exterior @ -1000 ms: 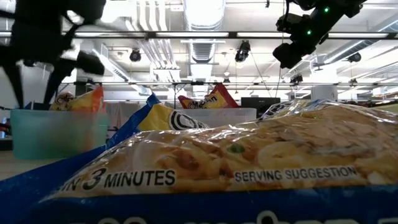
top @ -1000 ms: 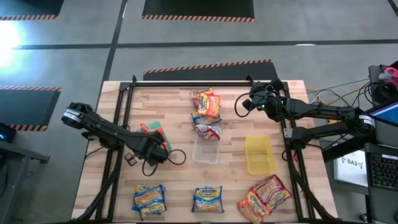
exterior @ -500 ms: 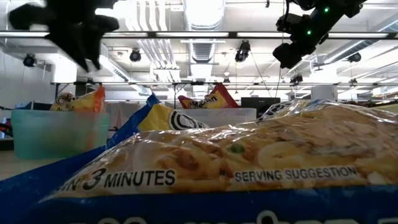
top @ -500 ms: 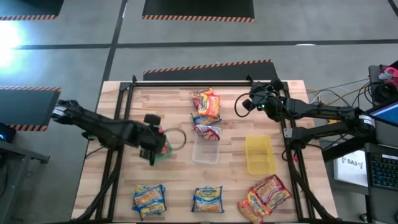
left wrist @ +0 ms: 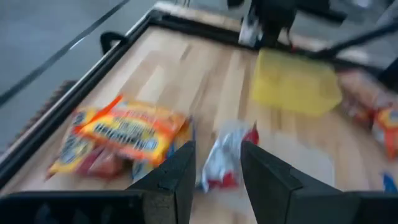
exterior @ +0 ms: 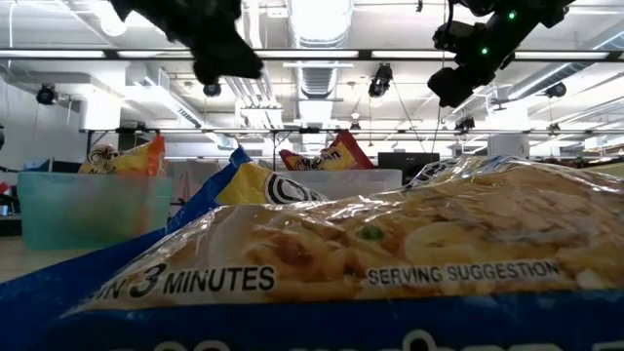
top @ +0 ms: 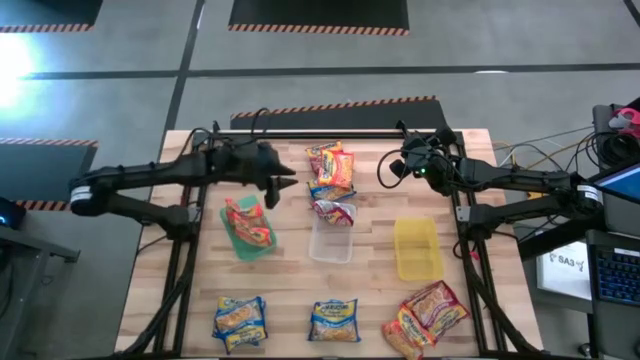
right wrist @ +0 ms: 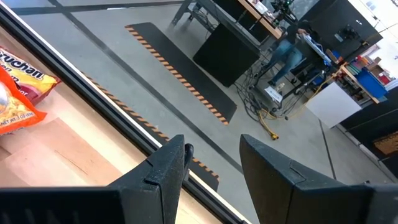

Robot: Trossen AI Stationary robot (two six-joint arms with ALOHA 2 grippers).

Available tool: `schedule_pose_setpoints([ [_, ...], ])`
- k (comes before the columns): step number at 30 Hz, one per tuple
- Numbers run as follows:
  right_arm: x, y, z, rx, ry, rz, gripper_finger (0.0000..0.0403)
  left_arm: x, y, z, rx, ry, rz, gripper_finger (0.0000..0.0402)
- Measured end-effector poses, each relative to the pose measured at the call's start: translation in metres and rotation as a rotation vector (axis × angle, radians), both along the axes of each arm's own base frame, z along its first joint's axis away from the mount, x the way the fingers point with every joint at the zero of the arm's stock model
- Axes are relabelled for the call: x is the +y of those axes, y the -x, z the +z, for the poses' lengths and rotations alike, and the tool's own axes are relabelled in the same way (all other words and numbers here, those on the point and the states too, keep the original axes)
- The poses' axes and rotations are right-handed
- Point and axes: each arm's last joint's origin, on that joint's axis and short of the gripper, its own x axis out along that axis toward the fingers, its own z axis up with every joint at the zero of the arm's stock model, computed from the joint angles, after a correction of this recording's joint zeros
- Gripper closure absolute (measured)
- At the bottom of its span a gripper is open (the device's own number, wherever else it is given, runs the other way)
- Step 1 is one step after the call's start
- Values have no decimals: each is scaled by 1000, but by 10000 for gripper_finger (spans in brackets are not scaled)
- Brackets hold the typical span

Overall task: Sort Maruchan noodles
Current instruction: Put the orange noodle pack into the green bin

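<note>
The next grab looked best made squarely over one packet of the pile (top: 331, 165) at the desk's (top: 440, 215) twelve o'clock, pinching a free edge so only one lifted. The left hand (top: 283, 178) hovered open and empty just at the pile's nine o'clock, above the green bin (top: 239, 240) holding a packet (top: 250, 222). The right hand (top: 392, 170) hung open at one o'clock.

Green bin (top: 243, 243), clear bin (top: 331, 243), yellow bin (top: 417, 249) on wooden table (top: 290, 290)

nearest noodle packet (exterior: 370, 263) reads "3 minutes" and "serving suggestion".
</note>
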Motion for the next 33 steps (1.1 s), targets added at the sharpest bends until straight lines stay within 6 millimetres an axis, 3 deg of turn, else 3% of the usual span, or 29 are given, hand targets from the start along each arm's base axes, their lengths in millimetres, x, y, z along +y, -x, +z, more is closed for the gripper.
schedule_pose_setpoints([
  [8, 0, 0, 0, -1, 0, 0, 257, 23, -37, -43, -113, 58, 39, 293],
  [18, 0, 0, 0, 0, 0, 0, 257, 39, -72, -67, -254, -17, -39, 293],
  [25, 0, 0, 0, 0, 0, 0, 257, 70, -78, -92, -265, -60, 22, 293],
  [29, 0, 0, 0, 0, 0, 0, 257, 93, -74, -104, -282, 28, 69, 293],
  [33, 0, 0, 0, 0, 0, 0, 257, 102, -71, -111, -290, 102, 49, 293],
])
